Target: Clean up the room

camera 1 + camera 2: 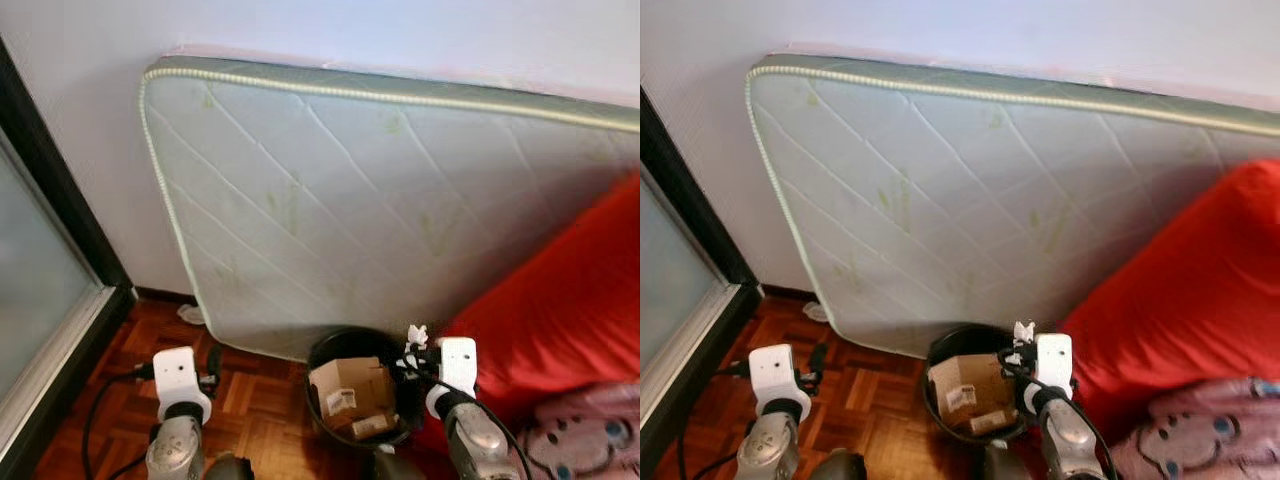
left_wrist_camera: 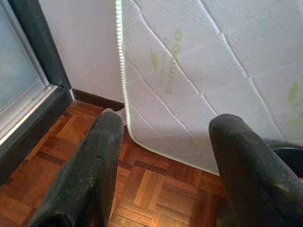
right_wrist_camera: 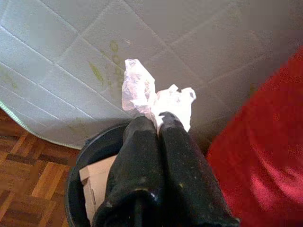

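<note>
Quilted cloth mattress (image 1: 330, 200), glossy wood parquet floor (image 1: 250, 400).

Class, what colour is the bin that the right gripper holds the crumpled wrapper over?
Black; the bin shows best in the left eye view.

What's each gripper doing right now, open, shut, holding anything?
Left gripper: open, empty, above the parquet floor.
Right gripper: shut on crumpled white plastic, above the black bin.
</note>
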